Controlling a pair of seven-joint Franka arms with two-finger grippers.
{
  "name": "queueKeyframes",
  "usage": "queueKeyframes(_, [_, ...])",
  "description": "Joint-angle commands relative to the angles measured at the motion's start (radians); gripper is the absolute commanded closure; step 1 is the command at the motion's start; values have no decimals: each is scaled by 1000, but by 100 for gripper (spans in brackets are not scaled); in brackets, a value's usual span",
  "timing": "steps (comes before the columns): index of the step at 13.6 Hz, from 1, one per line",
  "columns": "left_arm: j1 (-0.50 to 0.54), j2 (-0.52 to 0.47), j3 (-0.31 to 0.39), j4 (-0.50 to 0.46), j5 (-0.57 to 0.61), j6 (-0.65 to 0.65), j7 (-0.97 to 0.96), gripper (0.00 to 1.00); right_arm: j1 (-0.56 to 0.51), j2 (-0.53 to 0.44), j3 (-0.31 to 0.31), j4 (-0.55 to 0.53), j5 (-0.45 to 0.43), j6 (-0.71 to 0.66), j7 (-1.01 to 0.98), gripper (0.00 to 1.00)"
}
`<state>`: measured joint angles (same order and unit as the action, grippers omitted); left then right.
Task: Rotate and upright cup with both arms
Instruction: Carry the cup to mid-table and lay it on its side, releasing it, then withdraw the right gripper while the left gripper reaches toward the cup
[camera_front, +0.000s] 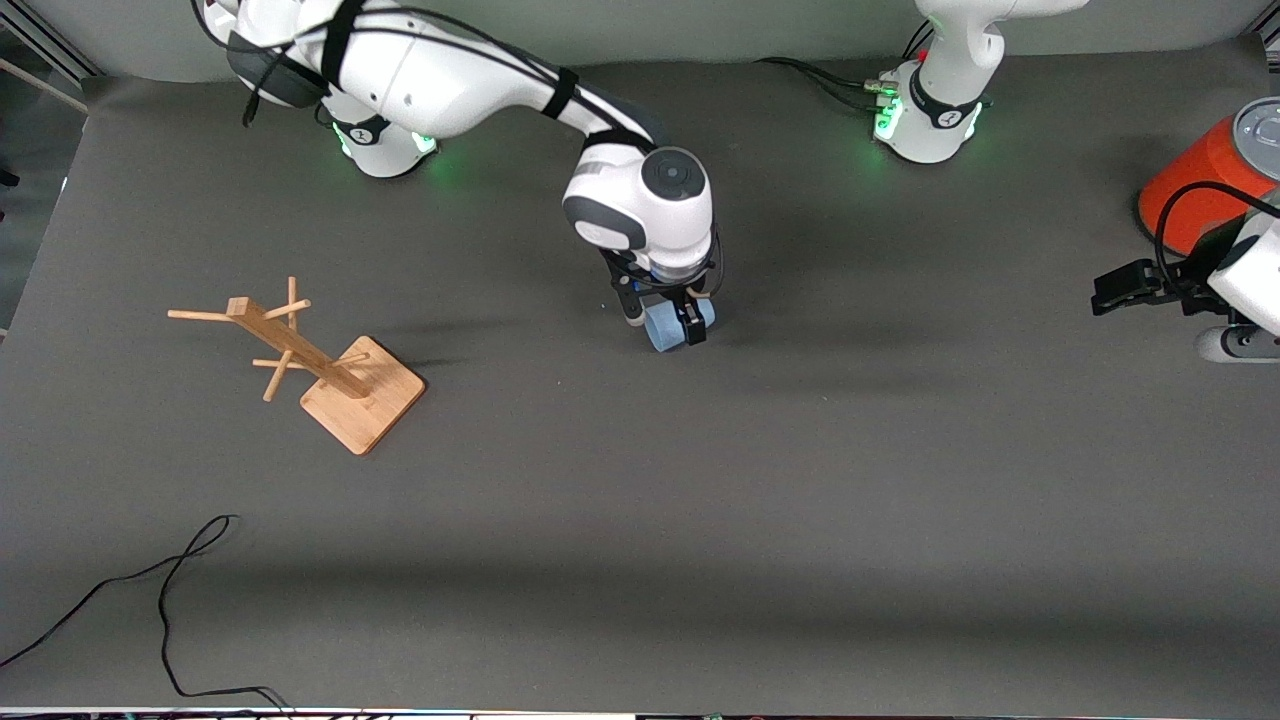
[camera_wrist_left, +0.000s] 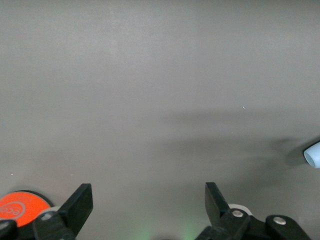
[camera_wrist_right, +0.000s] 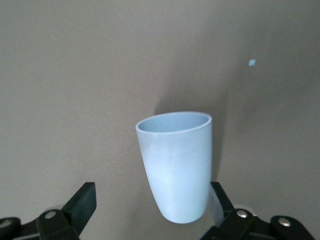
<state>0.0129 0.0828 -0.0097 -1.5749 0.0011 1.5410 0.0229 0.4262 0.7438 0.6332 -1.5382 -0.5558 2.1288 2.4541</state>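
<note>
The light-blue cup (camera_front: 664, 330) lies on its side on the grey table near the middle. My right gripper (camera_front: 662, 318) is down over it, fingers open, one on each side of the cup. In the right wrist view the cup (camera_wrist_right: 176, 165) lies between the open fingers, its base close to one finger (camera_wrist_right: 223, 200), with a wide gap to the other finger (camera_wrist_right: 80, 202). My left gripper (camera_front: 1112, 290) waits at the left arm's end of the table, open and empty (camera_wrist_left: 148, 192). The cup's rim shows far off in the left wrist view (camera_wrist_left: 313, 153).
A large orange cylinder with a grey lid (camera_front: 1205, 175) stands by the left gripper and also shows in the left wrist view (camera_wrist_left: 17, 207). A wooden peg rack (camera_front: 310, 355) stands toward the right arm's end. A black cable (camera_front: 165, 600) lies near the front edge.
</note>
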Motion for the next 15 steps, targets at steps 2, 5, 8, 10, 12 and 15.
queueKeyframes(2, [4, 2, -6, 13, -6, -24, -8, 0, -24, -157, 13, 55, 60, -252, -255, 0])
queueKeyframes(5, [1, -5, -6, 12, -3, -22, -4, 0, -168, -321, 5, 56, 236, -349, -594, 0])
queueKeyframes(8, [-5, -12, -12, 6, -4, -33, -6, 0, -325, -490, -86, 55, 464, -435, -1040, 0])
queueKeyframes(10, [-20, -14, -16, 4, -4, -38, -24, 0, -319, -582, -281, 44, 612, -461, -1301, 0])
queueKeyframes(12, [-56, -11, -15, 1, -3, -38, -55, 0, -317, -661, -386, -11, 626, -477, -1522, 0])
queueKeyframes(15, [-57, -15, -15, 1, -3, -39, -55, 0, -317, -751, -538, -106, 626, -460, -1815, 0])
